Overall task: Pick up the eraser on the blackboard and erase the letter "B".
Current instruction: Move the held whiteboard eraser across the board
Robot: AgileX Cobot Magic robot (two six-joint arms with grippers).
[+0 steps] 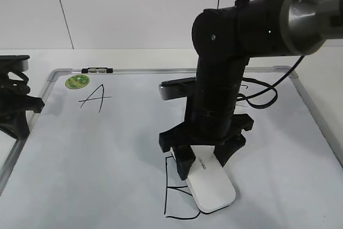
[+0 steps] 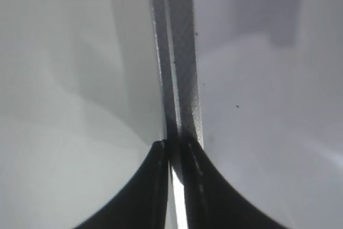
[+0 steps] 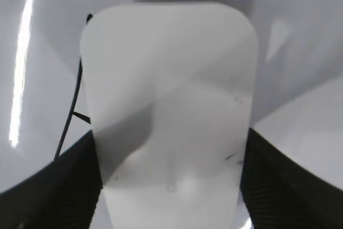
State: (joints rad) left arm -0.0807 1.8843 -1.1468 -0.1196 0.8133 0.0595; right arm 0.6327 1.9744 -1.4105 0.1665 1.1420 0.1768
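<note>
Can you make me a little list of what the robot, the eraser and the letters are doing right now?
right hand: shut on the eraser
eraser: lying over the right part of the letter "B"
letter "B": left strokes showing
letter "A": untouched, near the green sticker
left hand: shut, at the blackboard frame's left edge

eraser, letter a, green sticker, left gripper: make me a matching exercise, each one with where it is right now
Things:
1. eraser
2. letter A
3. green sticker
4. left gripper

Places:
a. top left corner of the board
b. between the right gripper's fingers, over the letter B
c. at the board's left edge, over its frame
d. just below and right of the sticker

Pairs: 1-b, 2-d, 3-a, 4-c
</note>
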